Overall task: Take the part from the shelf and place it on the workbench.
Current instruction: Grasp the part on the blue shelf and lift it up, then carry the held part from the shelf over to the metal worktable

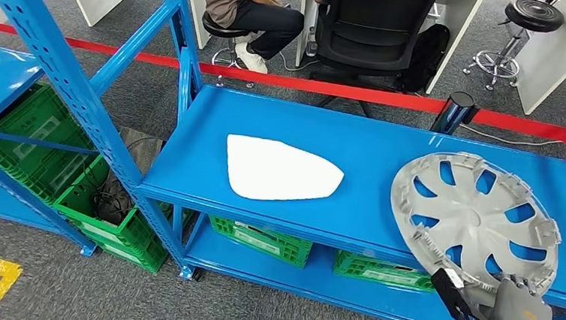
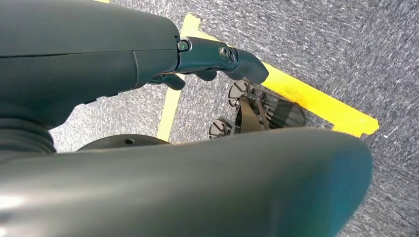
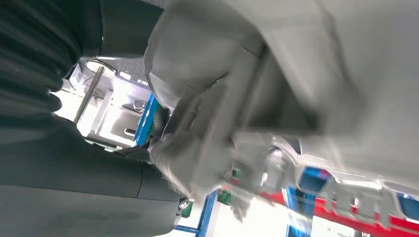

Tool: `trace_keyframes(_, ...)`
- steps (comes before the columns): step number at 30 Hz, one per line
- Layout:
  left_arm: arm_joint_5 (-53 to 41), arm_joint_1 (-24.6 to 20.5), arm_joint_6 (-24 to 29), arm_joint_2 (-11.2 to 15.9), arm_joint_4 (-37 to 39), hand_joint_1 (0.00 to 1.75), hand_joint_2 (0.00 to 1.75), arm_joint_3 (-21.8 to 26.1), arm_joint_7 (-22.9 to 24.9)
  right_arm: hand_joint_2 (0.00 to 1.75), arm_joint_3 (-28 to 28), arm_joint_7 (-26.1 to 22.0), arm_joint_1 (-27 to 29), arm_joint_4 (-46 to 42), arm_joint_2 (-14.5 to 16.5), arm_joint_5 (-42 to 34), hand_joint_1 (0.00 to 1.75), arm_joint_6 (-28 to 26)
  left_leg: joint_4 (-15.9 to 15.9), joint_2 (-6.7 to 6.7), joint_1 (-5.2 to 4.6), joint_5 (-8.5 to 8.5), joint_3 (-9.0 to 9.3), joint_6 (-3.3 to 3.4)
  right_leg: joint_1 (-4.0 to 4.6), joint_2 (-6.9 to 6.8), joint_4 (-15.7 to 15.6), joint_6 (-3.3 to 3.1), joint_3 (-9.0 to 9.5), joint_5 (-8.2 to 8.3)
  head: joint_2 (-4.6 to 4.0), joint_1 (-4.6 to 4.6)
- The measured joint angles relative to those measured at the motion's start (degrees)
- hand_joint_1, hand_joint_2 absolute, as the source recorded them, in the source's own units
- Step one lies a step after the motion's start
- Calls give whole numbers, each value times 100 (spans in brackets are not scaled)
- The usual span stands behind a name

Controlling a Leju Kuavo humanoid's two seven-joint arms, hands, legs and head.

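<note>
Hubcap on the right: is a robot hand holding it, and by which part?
Yes. The right robot hand grips the silver hubcap at its near lower rim, over the blue shelf. The left robot hand hangs over the floor holding nothing.

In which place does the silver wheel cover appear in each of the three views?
Head view: wheel cover at lower right, over the blue shelf, held at its lower edge by the right hand.
Left wrist view: not in it.
Right wrist view: its grey underside fills the upper right, very close.
Shared landmark: the blue shelf frame.
</note>
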Motion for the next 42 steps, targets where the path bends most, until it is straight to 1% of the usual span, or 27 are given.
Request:
trace_keyframes(4,-1,-5,-8,0,0,0,0,-3,-5,175,16,8,-31,0,-14,33,175,16,-2,-1,1,-5,16,-1,0,-1,-2,-1,-62,-7,0,1)
trace_keyframes(8,-2,-6,-11,0,0,0,0,-5,-9,175,41,22,-40,0,-32,121,175,7,-3,-1,0,-5,17,-1,0,-1,-2,-2,-60,-8,0,3)
trace_keyframes(10,-2,-6,-11,0,0,0,0,-6,-13,175,57,67,-38,0,-31,274,175,-54,-3,-2,0,-5,17,-1,0,-1,-2,-1,-60,-7,0,5)
trace_keyframes(13,4,-5,-3,0,0,0,0,-5,-20,175,73,162,-5,-65,-27,670,175,-304,-3,-3,-2,-3,14,0,-2,-1,-1,0,-30,-4,0,8)
trace_keyframes(15,17,-3,17,0,0,0,0,-5,-23,175,72,182,43,-248,-12,867,175,-546,-3,-2,-4,2,6,0,-3,-1,0,-4,9,4,0,8)
trace_keyframes(17,31,0,38,0,0,0,0,-5,-23,175,66,150,74,-495,10,888,175,-679,-3,0,-4,6,3,1,-3,2,1,-8,19,10,0,5)
trace_keyframes(21,40,-5,48,0,0,0,0,-5,-23,175,62,90,130,-910,52,811,175,-673,-8,1,-3,6,5,1,-2,1,-1,-9,17,10,0,5)
trace_keyframes(23,50,-2,48,0,0,0,0,-5,-23,175,57,16,152,-1066,76,622,175,-720,-10,1,-3,7,5,0,-1,0,-1,-9,17,10,0,5)
trace_keyframes(25,72,-1,48,0,0,0,0,-5,-24,175,44,-152,169,-1240,111,101,175,-821,-11,2,-3,8,6,-1,-1,1,0,-10,16,10,0,4)
trace_keyframes(27,102,-2,49,-1,0,0,0,-5,-24,175,24,-349,174,-1469,171,-701,175,-894,-11,3,-2,9,6,-1,0,1,0,-10,16,11,0,4)
trace_keyframes(30,144,-2,51,0,0,0,0,-5,-32,175,-3,-588,142,-1929,261,-2091,175,-872,-12,4,-1,11,8,-3,0,1,1,-11,17,11,0,3)
trace_keyframes(34,169,1,50,0,1,0,0,-5,-61,175,-36,-862,111,-2455,299,-3948,175,-822,-12,3,0,11,6,-4,0,1,1,-12,10,11,0,5)
trace_keyframes(39,168,4,33,4,3,0,0,-5,-103,175,-182,-1605,152,-2901,308,-6750,175,-756,-12,1,0,10,3,-3,0,1,-1,-13,2,12,0,8)
trace_keyframes(42,161,7,32,10,5,0,0,-5,-104,175,-278,-1987,189,-3035,310,-7865,175,-606,-12,2,0,10,0,-3,0,1,-2,-14,0,11,0,9)
